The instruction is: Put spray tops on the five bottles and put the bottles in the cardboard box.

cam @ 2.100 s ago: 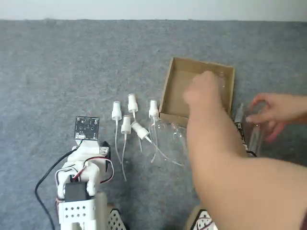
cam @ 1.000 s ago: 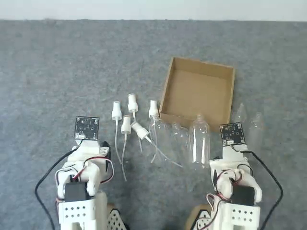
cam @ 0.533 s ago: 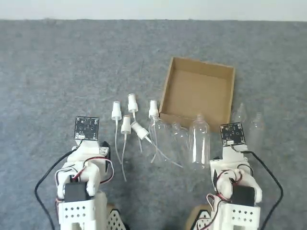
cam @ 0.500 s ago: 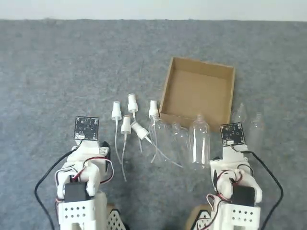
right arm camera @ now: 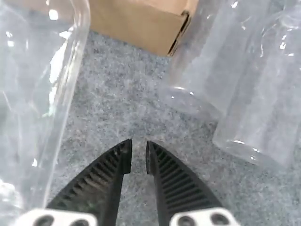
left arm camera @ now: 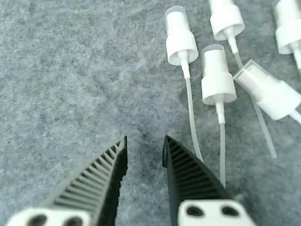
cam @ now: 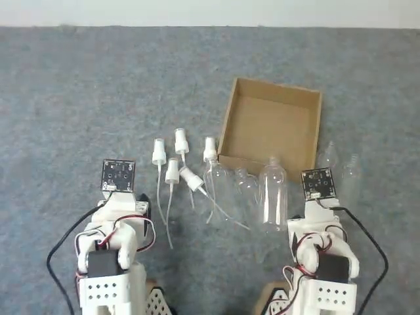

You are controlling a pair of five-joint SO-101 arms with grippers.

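Note:
Five white spray tops (cam: 159,152) (cam: 172,172) lie on the grey carpet left of the cardboard box (cam: 270,128): (cam: 181,141), (cam: 191,178), (cam: 209,149). Clear bottles sit in front of the box (cam: 220,187), (cam: 246,187), (cam: 273,193) and at its right side (cam: 327,156), (cam: 351,174). My left gripper (left arm camera: 144,142) hovers low over bare carpet, slightly open and empty, with spray tops (left arm camera: 180,40), (left arm camera: 217,77) just ahead. My right gripper (right arm camera: 138,142) is shut and empty, between a bottle (right arm camera: 37,94) and two others (right arm camera: 221,61), (right arm camera: 268,103), short of the box corner (right arm camera: 141,23).
Both arms sit at the near edge of the carpet, the left one (cam: 111,230) beside the spray tops' long tubes (cam: 169,210), the right one (cam: 321,243) close behind the bottles. Open carpet stretches to the far left and behind the box.
A person's arms that were over the box and bottles two seconds ago have withdrawn. Over the last second, neither arm nor any object has moved.

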